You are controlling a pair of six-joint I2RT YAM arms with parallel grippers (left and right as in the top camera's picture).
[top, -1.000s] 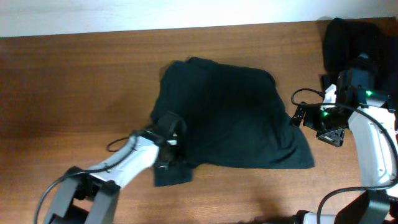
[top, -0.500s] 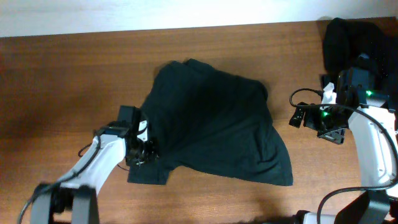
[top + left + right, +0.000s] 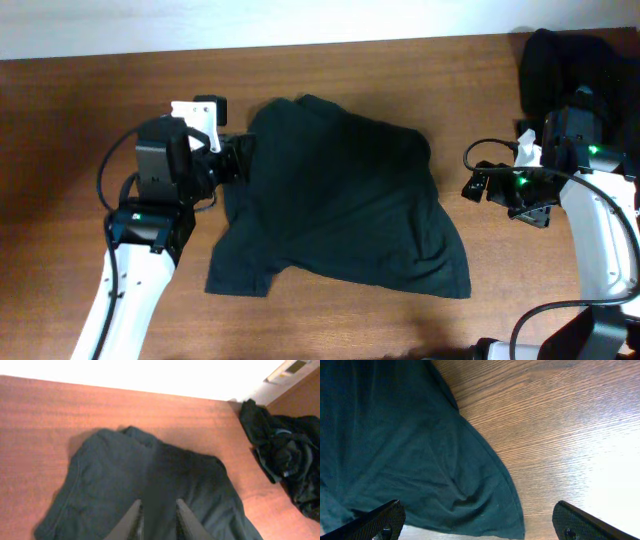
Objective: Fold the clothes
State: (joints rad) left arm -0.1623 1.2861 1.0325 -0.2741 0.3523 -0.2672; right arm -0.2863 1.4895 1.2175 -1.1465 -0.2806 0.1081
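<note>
One brown table (image 3: pixel 80 120). Black T-shirt (image 3: pixel 340 200) spread mid-table, rumpled. Dark clothes heap (image 3: pixel 560 60) at far right corner. Right gripper (image 3: pixel 477 512) spread wide, empty, over shirt's hem. Left gripper (image 3: pixel 238 160) at shirt's left edge, fingers narrowly apart; empty.

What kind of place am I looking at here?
Likely a robotics lab bench: a white left robot arm and white right robot arm at a brown wooden table, a black fabric T-shirt lying out, and a heap of black garments.
</note>
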